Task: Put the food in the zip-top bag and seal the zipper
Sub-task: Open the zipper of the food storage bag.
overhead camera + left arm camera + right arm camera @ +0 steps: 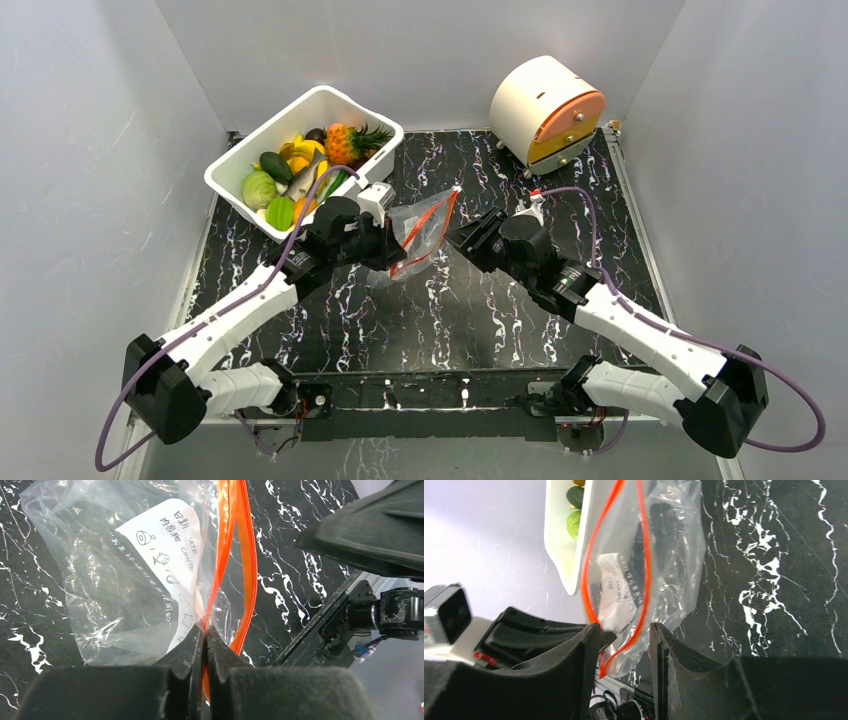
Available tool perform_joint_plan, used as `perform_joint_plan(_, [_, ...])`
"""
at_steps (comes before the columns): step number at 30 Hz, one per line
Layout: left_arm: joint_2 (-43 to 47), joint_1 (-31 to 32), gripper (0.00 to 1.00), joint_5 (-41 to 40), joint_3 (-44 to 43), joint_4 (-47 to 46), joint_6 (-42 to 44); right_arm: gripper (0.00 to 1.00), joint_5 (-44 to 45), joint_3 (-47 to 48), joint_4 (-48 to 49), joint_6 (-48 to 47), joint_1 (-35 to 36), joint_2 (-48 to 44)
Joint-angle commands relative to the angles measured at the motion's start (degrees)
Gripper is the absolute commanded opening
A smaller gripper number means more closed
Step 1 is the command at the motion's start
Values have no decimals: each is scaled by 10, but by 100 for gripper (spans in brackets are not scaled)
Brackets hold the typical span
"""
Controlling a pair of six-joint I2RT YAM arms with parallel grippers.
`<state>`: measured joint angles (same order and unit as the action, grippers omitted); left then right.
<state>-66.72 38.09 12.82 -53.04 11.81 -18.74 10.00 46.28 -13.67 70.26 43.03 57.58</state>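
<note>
Firmly, the left gripper (205, 632) clamps the red-orange zipper (246, 565) of the zip-top bag (415, 228) at mid-frame; the right gripper (624, 630) gapes just beside its mouth; the food (290, 175) lies in the white tub (345, 98), upper left

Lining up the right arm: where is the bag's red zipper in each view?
Top external: zipper runs diagonally at centre, between the arms.
Left wrist: upper centre, running down into the left gripper, jaws shut.
Right wrist: a loop, upper centre, ending inside the right gripper, jaws open.
Shared landmark: the white label beside it, in both wrist views.
</note>
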Motion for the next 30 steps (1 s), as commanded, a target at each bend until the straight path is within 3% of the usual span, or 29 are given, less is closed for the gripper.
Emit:
perform_joint_plan(1, [38,1,0,25,11,-31,-16,39,30,11,1,26,0,11])
perform_joint_plan(17, [62,1,0,73,37,-63,-42,37,23,-27,96,44,0,66])
perform_joint_plan(19, [56,1,0,80,29,-61,-43,28,20,-29,99,44,0,70])
perform_joint_plan(22, [58,2,0,76,20,-55,-45,4,32,-26,94,27,0,65])
perform_joint_plan(23, [59,1,0,66,15,-46,-49,0,44,-25,81,17,0,58])
perform_joint_plan(27, [55,1,42,23,-32,33,-74,0,90,-48,76,-28,0,2])
perform_joint_plan(30, [61,1,61,45,-51,37,-91,0,83,-50,77,-85,0,-23])
